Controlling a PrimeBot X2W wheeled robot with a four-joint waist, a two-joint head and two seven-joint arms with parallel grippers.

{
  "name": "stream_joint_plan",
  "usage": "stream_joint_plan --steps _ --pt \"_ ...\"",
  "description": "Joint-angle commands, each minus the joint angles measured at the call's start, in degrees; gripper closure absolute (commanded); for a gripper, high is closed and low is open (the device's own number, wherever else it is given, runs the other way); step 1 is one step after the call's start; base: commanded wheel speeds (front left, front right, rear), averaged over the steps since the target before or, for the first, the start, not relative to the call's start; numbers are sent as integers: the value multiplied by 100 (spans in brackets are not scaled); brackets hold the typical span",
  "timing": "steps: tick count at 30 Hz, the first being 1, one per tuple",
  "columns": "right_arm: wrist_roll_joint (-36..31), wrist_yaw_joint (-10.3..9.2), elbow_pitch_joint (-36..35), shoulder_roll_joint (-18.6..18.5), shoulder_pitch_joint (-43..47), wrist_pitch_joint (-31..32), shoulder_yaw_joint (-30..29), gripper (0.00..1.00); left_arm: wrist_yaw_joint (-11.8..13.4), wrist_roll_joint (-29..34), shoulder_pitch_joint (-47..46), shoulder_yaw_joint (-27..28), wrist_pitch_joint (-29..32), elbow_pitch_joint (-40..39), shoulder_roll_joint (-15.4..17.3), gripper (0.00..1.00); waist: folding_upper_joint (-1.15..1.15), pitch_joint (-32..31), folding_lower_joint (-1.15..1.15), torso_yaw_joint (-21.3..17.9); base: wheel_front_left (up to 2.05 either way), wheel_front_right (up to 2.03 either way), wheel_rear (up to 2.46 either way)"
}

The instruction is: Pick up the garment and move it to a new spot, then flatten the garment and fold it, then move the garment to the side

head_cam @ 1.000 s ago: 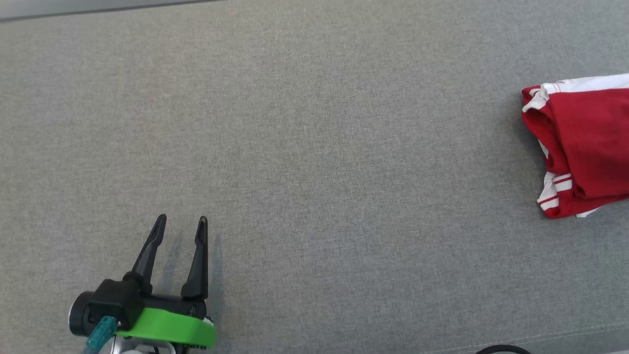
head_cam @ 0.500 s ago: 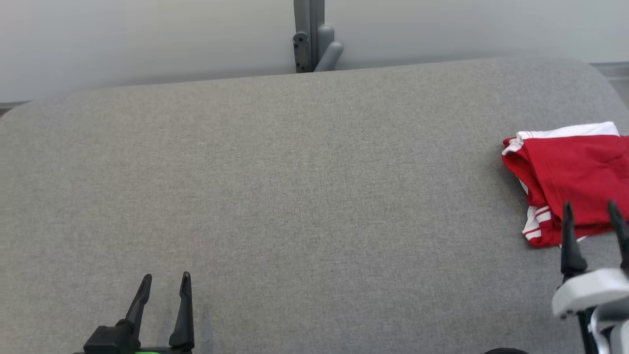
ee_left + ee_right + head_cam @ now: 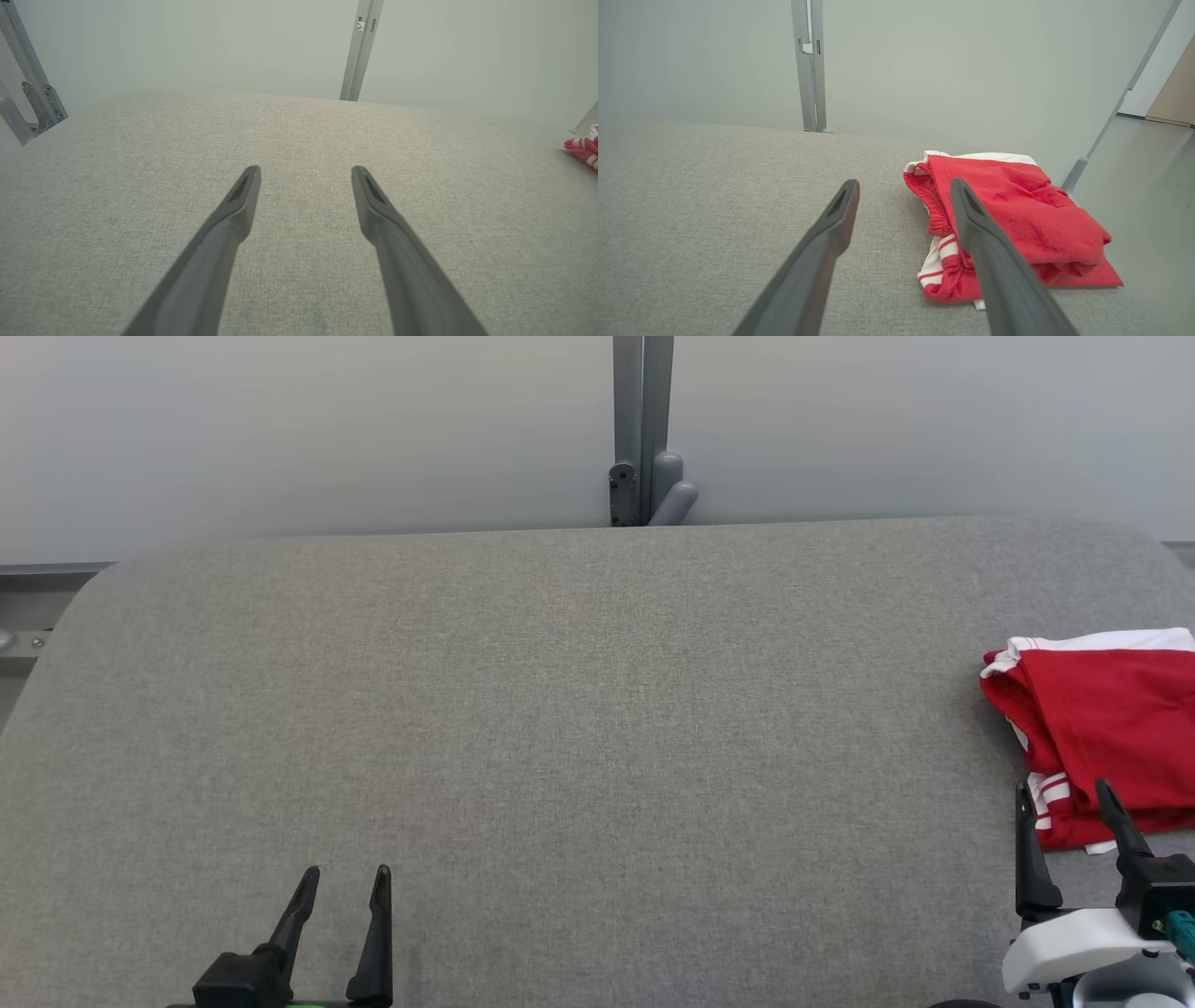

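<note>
The garment (image 3: 1111,728) is red with white stripes and trim. It lies folded in a loose bundle at the right edge of the grey padded table (image 3: 579,709). My right gripper (image 3: 1066,789) stands open just in front of its near left corner, with nothing between the fingers. In the right wrist view the garment (image 3: 1017,219) lies ahead and to the right of that open gripper (image 3: 904,183), the right finger crossing over its striped edge. My left gripper (image 3: 345,873) is open and empty at the table's front left, far from the garment (image 3: 581,147); the left wrist view shows it (image 3: 306,170) over bare fabric.
A grey metal post (image 3: 642,429) with a bracket stands behind the table's back edge against a pale wall. The table's back corners are rounded. Right of the garment the table ends and the floor (image 3: 1148,154) shows, with a slanted metal leg (image 3: 1115,112).
The head camera has tilted up, bringing the back wall and post into the picture. My right gripper has come into view near the garment's front corner. Both grippers stay open.
</note>
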Motion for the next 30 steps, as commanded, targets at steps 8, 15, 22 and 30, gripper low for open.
stream_joint_plan --steps 8,15,22,30 --pt "36 -11 29 -6 -74 -21 56 0 -16 -48 -229 -86 -14 -11 84 0 0 4 0 110 0 0 0" --pt "125 -11 50 -5 -54 -21 37 0 -16 -40 -188 -105 -14 -39 91 0 0 -48 0 149 0 0 0" --pt "110 0 47 5 -33 -1 31 0 1 -43 -189 -130 0 -24 49 0 0 -58 0 143 0 0 0" --pt "102 0 233 74 53 3 45 100 1 -55 -67 -148 20 144 4 100 0 -53 0 127 0 0 0"
